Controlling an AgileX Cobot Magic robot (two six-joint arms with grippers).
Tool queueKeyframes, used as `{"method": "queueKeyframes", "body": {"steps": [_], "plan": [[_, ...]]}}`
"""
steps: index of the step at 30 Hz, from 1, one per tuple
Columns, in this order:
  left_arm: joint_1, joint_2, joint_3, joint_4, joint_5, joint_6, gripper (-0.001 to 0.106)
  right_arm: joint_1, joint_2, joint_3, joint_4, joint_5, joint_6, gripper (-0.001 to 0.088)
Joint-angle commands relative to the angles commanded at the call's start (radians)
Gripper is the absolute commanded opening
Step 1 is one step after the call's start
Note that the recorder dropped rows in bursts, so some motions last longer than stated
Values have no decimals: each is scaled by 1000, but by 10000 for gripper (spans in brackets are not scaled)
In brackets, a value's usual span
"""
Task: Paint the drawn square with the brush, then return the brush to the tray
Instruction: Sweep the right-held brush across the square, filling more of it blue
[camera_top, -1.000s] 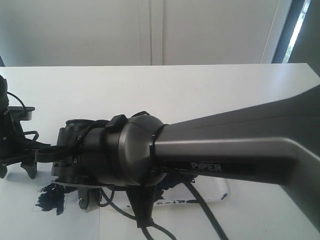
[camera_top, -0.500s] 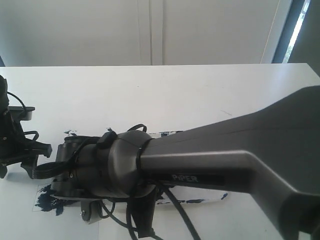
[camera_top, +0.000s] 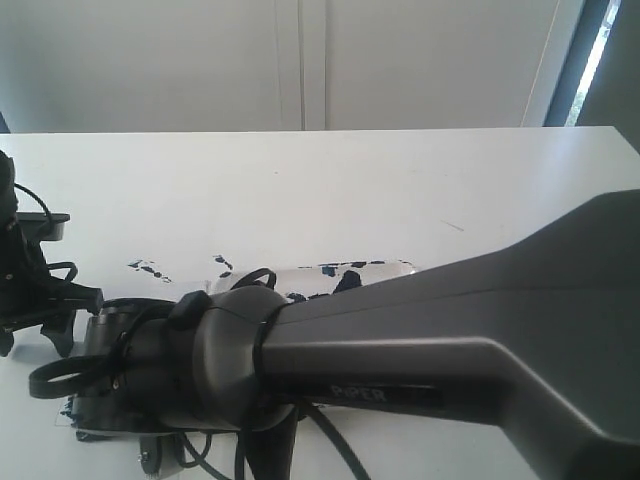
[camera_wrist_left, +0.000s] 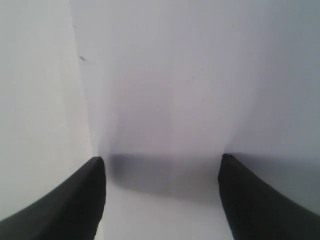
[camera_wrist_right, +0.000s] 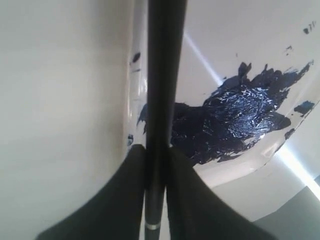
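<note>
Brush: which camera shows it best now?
Right wrist view: the brush shows close up, clamped in the right gripper, the tray behind it. In the exterior view the right arm hides it; the left wrist view shows none of it.

R gripper (camera_wrist_right: 156, 150) pinches the brush (camera_wrist_right: 164, 75) btwn two dark fingers (camera_wrist_right: 127, 195). The black shaft runs straight out from them to the frame edge, so the tip isn't seen. A pale band shows on the shaft down in the grip. Behind the shaft is the tray (camera_wrist_right: 240, 172), w/ a big glossy dark-blue blotch (camera_wrist_right: 235, 120) inside & small flecks (camera_wrist_right: 136, 57) on the rim. Plain white surface (camera_wrist_right: 60, 125) lies beside the tray.
</note>
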Motion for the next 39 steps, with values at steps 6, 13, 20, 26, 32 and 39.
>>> {"method": "queueKeyframes", "body": {"steps": [6, 13, 20, 26, 32, 39], "plan": [[0, 0, 0, 0, 0, 0, 676, 0, 0, 0, -17, 0, -2, 0], [0, 0, 0, 0, 0, 0, 676, -2, 0, 0, -85, 0, -2, 0], [0, 0, 0, 0, 0, 0, 676, -36, 15, 0, -121, 0, 6, 0], [0, 0, 0, 0, 0, 0, 676, -54, 15, 0, -139, 0, 15, 0], [0, 0, 0, 0, 0, 0, 676, -49, 1, -11, -142, 0, 15, 0], [0, 0, 0, 0, -4, 0, 676, -15, -52, -75, -140, 0, 3, 0]]}}
